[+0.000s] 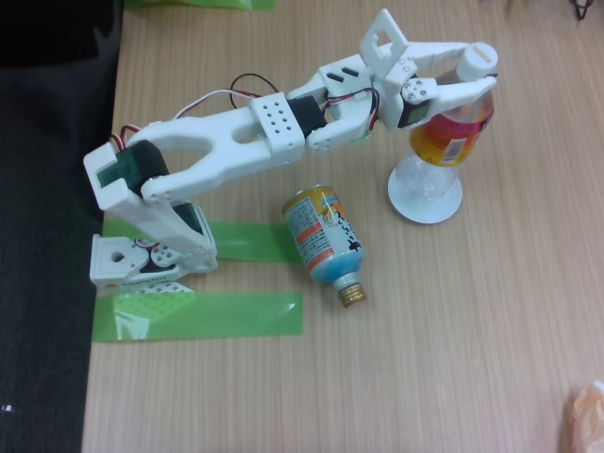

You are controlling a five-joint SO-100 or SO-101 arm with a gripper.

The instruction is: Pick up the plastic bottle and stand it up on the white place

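1. Gripper (475, 77): in the fixed view the two white fingers are pinching the plastic bottle (451, 132) at its neck and shoulder, one finger (444, 52) on the far side just below the cap, the other (462, 92) on the near side at the top of the label band.
2. Bottle position: upright or nearly so, hanging below the fingers, its clear ribbed base down in the white place (425, 201). Whether the base rests fully on the dish or sits just above it cannot be told.
3. White screw cap (478, 58): lies at the fingertips, uncovered.
4. Handling judgement: the bottle looks empty, so light and top-steady only while gripped; thin clear walls will likely flex under pressure, and the smooth label may slip. The stiff neck under the cap is the soundest hold, as taken here.
5. Risk judgement: a tall, light bottle on a dish barely wider than its base may topple if the fingers drag on release.
6. Blue-and-orange metal can-bottle (326, 243): lying on its side, well apart from the fingers, toward the arm's base.
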